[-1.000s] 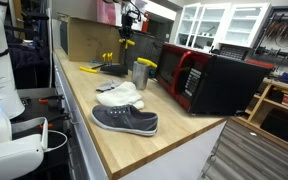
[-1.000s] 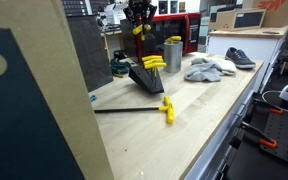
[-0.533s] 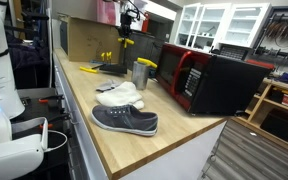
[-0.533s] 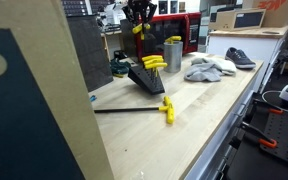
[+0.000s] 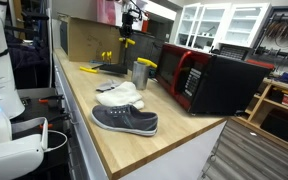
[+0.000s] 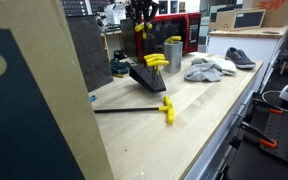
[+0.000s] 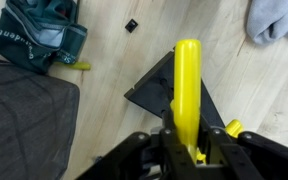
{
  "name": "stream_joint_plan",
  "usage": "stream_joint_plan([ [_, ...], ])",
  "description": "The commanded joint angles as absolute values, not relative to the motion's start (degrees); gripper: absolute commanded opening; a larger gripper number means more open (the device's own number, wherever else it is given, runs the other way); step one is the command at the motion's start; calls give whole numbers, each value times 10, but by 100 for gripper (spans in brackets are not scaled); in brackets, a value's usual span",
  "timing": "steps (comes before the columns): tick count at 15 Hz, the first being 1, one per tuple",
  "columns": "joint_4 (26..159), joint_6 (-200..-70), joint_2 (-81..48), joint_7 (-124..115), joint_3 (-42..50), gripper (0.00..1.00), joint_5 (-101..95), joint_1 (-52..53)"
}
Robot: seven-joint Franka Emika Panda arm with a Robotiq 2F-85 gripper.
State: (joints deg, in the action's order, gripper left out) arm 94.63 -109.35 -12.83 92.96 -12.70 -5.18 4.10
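My gripper (image 7: 187,150) is shut on a yellow T-handle tool (image 7: 187,85), its handle standing out between the jaws. It hangs above a black wedge-shaped tool stand (image 7: 154,95) on the wooden bench. In both exterior views the gripper (image 5: 128,32) (image 6: 139,22) is high over the stand (image 5: 112,68) (image 6: 144,76), with the yellow tool (image 5: 127,43) (image 6: 139,31) in it. The stand holds more yellow-handled tools (image 6: 155,62).
Another yellow-handled tool (image 6: 166,108) lies on the bench. A metal cup (image 5: 140,74) (image 6: 173,52), white cloths (image 5: 119,95), a grey shoe (image 5: 125,120), a red and black microwave (image 5: 209,80), a cardboard box (image 5: 84,38) and a green pouch (image 7: 39,35) stand around.
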Motion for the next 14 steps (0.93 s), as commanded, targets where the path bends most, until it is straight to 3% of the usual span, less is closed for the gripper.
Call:
stream_joint_plan([
  [1, 953, -1080, -105, 1041, -118, 6, -30, 28],
  [4, 949, -1086, -106, 1040, -116, 6, -25, 23],
  [5, 945, -1087, -128, 934, -110, 6, -49, 42],
  [6, 945, -1087, -129, 918, -110, 24, -50, 42],
  [12, 947, -1088, -141, 909, -110, 24, -50, 46],
  [13, 947, -1088, -141, 909, -110, 6, -50, 46],
  [14, 941, -1087, -143, 914, -110, 6, -61, 47],
])
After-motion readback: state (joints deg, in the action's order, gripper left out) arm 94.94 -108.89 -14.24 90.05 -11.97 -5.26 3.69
